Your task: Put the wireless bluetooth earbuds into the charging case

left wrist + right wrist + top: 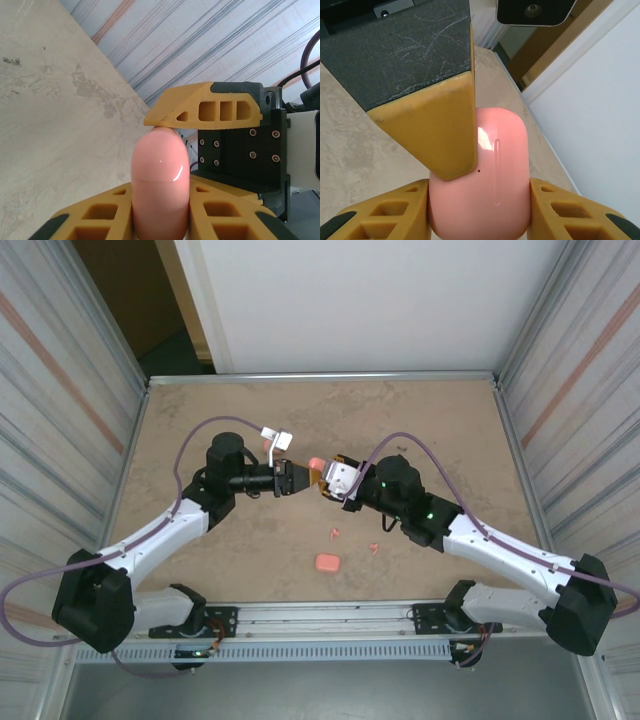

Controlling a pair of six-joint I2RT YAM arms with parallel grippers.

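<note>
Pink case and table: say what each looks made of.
The case looks like smooth glossy plastic: sharp white highlights, a fine seam. The table looks matte and mottled beige, stone-like; perhaps laminate, I cannot tell.

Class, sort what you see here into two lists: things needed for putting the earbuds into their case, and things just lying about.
Needed:
- charging case, held in mid-air
- loose earbuds on the table

Lying about:
- second pink case, untouched on the table near the front edge
</note>
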